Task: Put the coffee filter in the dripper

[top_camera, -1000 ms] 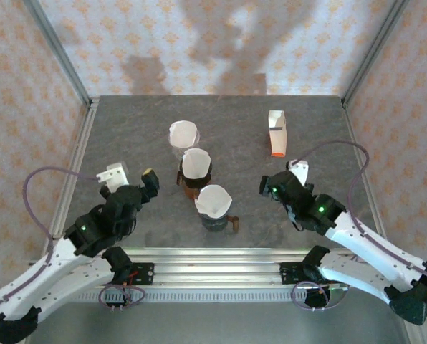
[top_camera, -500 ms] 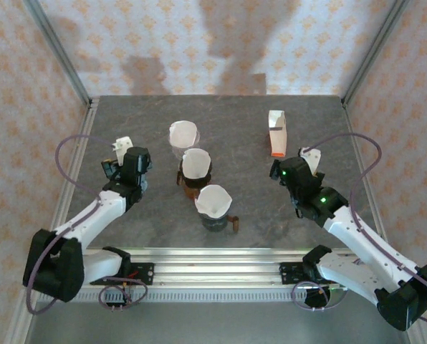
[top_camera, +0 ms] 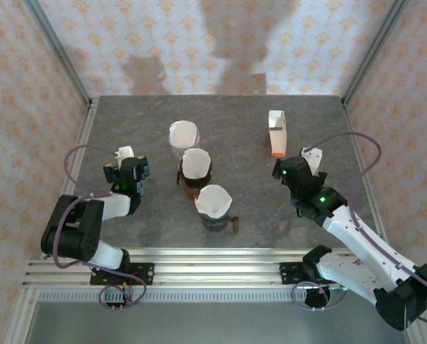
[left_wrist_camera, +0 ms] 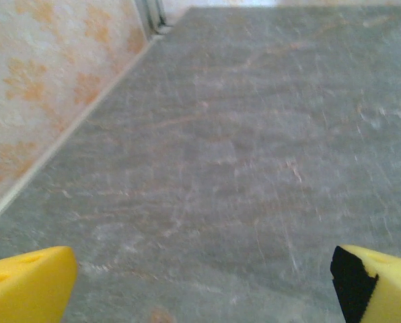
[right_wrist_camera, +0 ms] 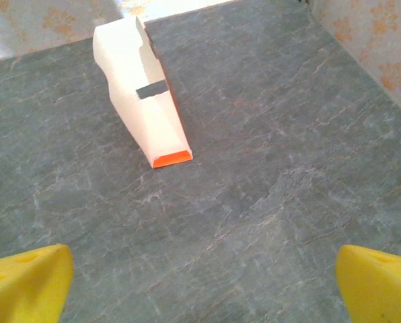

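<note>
The left arm has folded back toward its base, its left gripper (left_wrist_camera: pixel 200 286) low over bare table (left_wrist_camera: pixel 254 134) with jaws wide apart, the right gripper (right_wrist_camera: pixel 204 282) equally spread, facing the white-and-orange box (right_wrist_camera: pixel 143 101), while the nearest coffee filter (top_camera: pixel 213 201) sits in a dark dripper (top_camera: pixel 215 221) mid-table.

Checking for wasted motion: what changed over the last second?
The left tool edged farther out as its arm folded back over its base; the right tool shifted outward toward the white carton with an orange end. Nothing was grasped or released: both stay open, empty. The three white paper filters and the carton did not move.
</note>
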`<state>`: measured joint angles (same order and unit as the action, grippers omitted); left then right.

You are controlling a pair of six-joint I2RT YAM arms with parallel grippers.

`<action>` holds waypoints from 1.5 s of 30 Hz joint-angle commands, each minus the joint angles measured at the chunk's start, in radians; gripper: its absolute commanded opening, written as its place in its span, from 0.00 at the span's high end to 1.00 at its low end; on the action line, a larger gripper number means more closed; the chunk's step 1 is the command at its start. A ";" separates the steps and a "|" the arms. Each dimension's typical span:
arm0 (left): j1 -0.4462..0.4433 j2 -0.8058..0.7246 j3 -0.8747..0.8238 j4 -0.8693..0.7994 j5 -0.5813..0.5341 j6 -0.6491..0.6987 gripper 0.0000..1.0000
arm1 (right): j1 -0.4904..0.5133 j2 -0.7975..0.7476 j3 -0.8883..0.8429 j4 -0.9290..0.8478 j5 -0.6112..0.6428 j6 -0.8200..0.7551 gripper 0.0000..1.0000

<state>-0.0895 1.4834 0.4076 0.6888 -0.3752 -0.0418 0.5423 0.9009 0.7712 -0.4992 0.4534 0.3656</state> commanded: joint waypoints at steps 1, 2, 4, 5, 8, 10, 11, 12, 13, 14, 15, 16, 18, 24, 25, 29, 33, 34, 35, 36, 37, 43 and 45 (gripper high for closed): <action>0.015 0.074 -0.053 0.318 0.083 0.043 0.00 | -0.032 0.006 -0.019 0.066 0.050 -0.072 0.00; 0.015 0.042 -0.028 0.219 0.084 0.027 0.00 | -0.044 0.011 -0.029 0.100 0.049 -0.110 0.00; 0.017 0.039 -0.027 0.194 0.087 0.024 0.00 | -0.064 0.018 -0.062 0.194 0.058 -0.197 0.00; 0.016 0.061 -0.044 0.267 0.088 0.038 0.00 | -0.078 0.022 -0.079 0.248 0.067 -0.232 0.00; 0.017 0.037 -0.029 0.189 0.089 0.024 0.00 | -0.147 0.053 -0.138 0.421 0.064 -0.335 0.01; 0.016 0.057 -0.041 0.251 0.087 0.035 0.00 | -0.201 0.094 -0.189 0.553 0.045 -0.384 0.00; 0.016 0.048 -0.036 0.221 0.090 0.032 0.00 | -0.231 0.123 -0.214 0.619 0.022 -0.402 0.00; 0.016 0.043 -0.032 0.207 0.089 0.027 0.00 | -0.258 0.149 -0.236 0.680 0.008 -0.405 0.00; 0.016 0.047 -0.034 0.222 0.089 0.029 0.00 | -0.287 0.181 -0.270 0.757 -0.023 -0.401 0.00; 0.017 0.052 -0.039 0.239 0.088 0.034 0.00 | -0.320 0.213 -0.305 0.843 -0.051 -0.391 0.01; 0.017 0.050 -0.038 0.228 0.089 0.033 0.00 | -0.342 0.240 -0.332 0.913 -0.069 -0.379 0.00; 0.018 0.046 -0.035 0.217 0.088 0.030 0.00 | -0.368 0.273 -0.366 1.005 -0.104 -0.375 0.00; 0.017 0.052 -0.038 0.233 0.087 0.033 0.00 | -0.395 0.358 -0.394 1.124 -0.120 -0.388 0.00; 0.018 0.051 -0.037 0.225 0.088 0.031 0.00 | -0.457 0.522 -0.378 1.250 -0.214 -0.400 0.00; 0.017 0.051 -0.036 0.226 0.090 0.032 0.00 | -0.461 0.562 -0.393 1.304 -0.213 -0.395 0.00; 0.018 0.051 -0.036 0.225 0.091 0.030 0.00 | -0.475 0.617 -0.353 1.267 -0.248 -0.384 0.00; 0.019 0.051 -0.036 0.225 0.090 0.029 0.00 | -0.501 0.623 -0.361 1.291 -0.289 -0.378 0.00; 0.019 0.051 -0.035 0.225 0.091 0.029 0.00 | -0.501 0.629 -0.368 1.319 -0.288 -0.380 0.00; 0.019 0.051 -0.035 0.225 0.090 0.030 0.00 | -0.501 0.623 -0.361 1.295 -0.289 -0.377 0.00; 0.019 0.051 -0.035 0.225 0.091 0.030 0.00 | -0.501 0.626 -0.362 1.297 -0.288 -0.379 0.00; 0.019 0.051 -0.036 0.225 0.091 0.029 0.00 | -0.501 0.628 -0.364 1.307 -0.288 -0.379 0.00; 0.019 0.051 -0.035 0.225 0.090 0.030 0.00 | -0.501 0.625 -0.364 1.302 -0.286 -0.378 0.01; 0.019 0.051 -0.035 0.225 0.091 0.030 0.00 | -0.501 0.627 -0.360 1.300 -0.285 -0.378 0.01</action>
<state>-0.0822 1.5322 0.3759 0.8806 -0.2871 -0.0246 0.0441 1.5345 0.3912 0.7650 0.1631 -0.0204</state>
